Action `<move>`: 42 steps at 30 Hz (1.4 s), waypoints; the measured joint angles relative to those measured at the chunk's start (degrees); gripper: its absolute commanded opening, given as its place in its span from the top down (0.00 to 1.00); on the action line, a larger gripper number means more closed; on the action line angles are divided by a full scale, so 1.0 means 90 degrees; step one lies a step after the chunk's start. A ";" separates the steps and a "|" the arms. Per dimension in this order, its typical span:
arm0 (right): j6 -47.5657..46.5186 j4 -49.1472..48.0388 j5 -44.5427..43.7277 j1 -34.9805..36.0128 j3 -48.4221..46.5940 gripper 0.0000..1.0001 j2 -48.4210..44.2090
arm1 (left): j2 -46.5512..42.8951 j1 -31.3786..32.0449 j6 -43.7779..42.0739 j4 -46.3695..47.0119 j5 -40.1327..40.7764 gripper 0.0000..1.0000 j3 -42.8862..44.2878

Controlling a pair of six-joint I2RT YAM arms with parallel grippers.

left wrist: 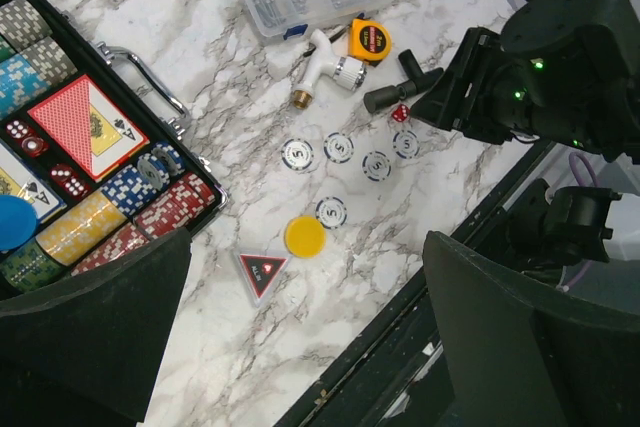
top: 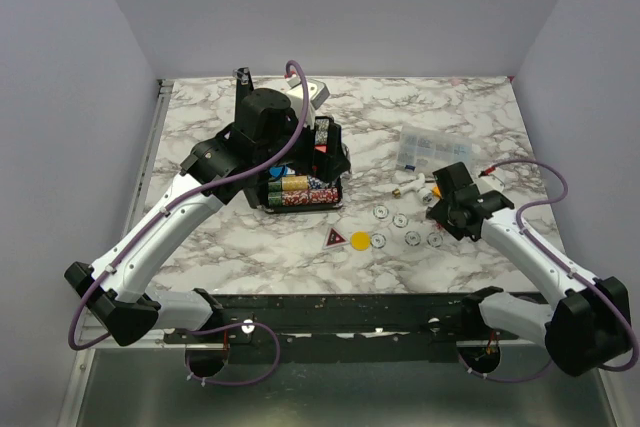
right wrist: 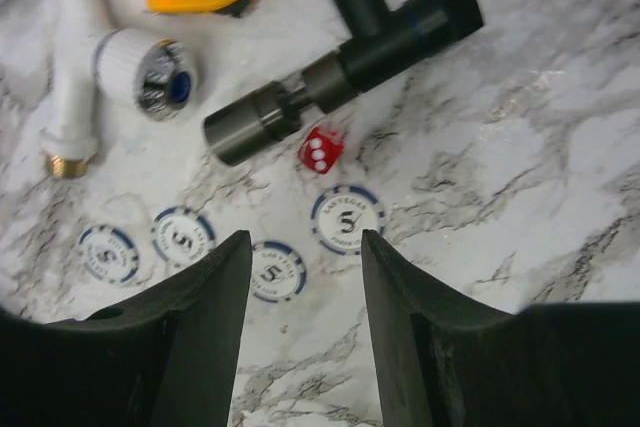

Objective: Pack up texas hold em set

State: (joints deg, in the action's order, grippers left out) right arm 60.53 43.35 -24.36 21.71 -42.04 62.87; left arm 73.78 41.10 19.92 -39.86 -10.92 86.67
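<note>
A: Where does the set stand?

B: The case lies open left of the surface's middle, with chip rows and a red card deck inside. Loose between it and the right edge are 5 white chips, a yellow disc, a red triangle and 1 red die.

A: And the grippers?

B: The left gripper is spread wide and empty, up over the case's edge. The right gripper has its jaws apart with nothing between them, low over the white chips.

A: What could go wrong?

B: The chips lie flat, so closing jaws may skid over 1 or shove it aside. 2 of them sit close together and could be caught at once. The die is just beside the black tool, which a reach there could knock or grab by mistake. And the left arm hangs above the case, so carrying anything over risks a bump between the arms.
</note>
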 measured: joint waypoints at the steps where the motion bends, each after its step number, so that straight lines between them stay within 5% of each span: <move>1: 0.0124 0.0053 0.0005 -0.0112 0.0027 0.52 0.0075 | 0.0000 0.0017 0.0000 -0.0002 0.0000 0.01 0.0000; 16: 0.1103 -0.0267 0.0471 -0.0882 0.0335 0.59 0.0957 | 0.0000 0.0073 -0.0024 0.0000 0.0053 0.01 0.0000; 42: 0.1224 -0.0964 0.0573 -0.1229 0.0338 0.61 0.1447 | 0.0002 0.0114 -0.0039 0.0000 0.0119 0.01 0.0000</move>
State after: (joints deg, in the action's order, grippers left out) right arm 71.55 34.68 -19.20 10.66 -39.00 75.90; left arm 73.80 42.13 19.57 -39.86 -9.85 86.67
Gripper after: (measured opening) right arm 0.398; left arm 0.986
